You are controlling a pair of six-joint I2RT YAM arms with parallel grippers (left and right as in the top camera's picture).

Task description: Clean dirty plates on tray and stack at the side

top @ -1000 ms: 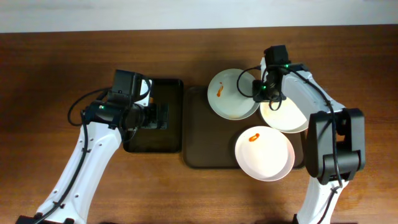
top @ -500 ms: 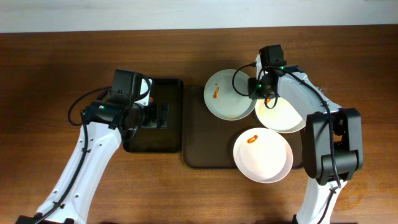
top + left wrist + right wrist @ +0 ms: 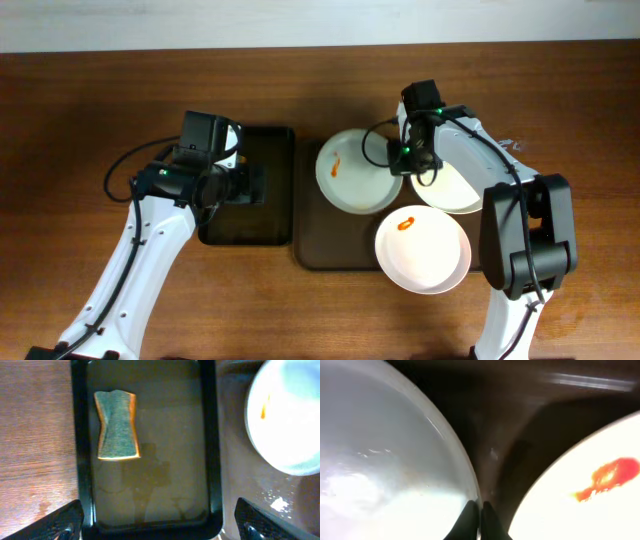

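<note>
Right gripper [image 3: 479,516] is pinched on the rim of the left plate [image 3: 350,180]. That plate sits on the tray [image 3: 318,245], smear unwiped. Left gripper [image 3: 157,512] hangs wide open over the black tray [image 3: 214,460], sponge [image 3: 117,425] untouched. I read this as staging a plate for wiping. Next I'd drop left onto the sponge and grab across its waist.

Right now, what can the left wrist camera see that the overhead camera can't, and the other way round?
Only the left wrist view shows the sponge lying in the black tray. Only the overhead view shows the front plate and the right claw. Both show the black tray, the brown tray and the orange-smeared leftmost plate.
</note>
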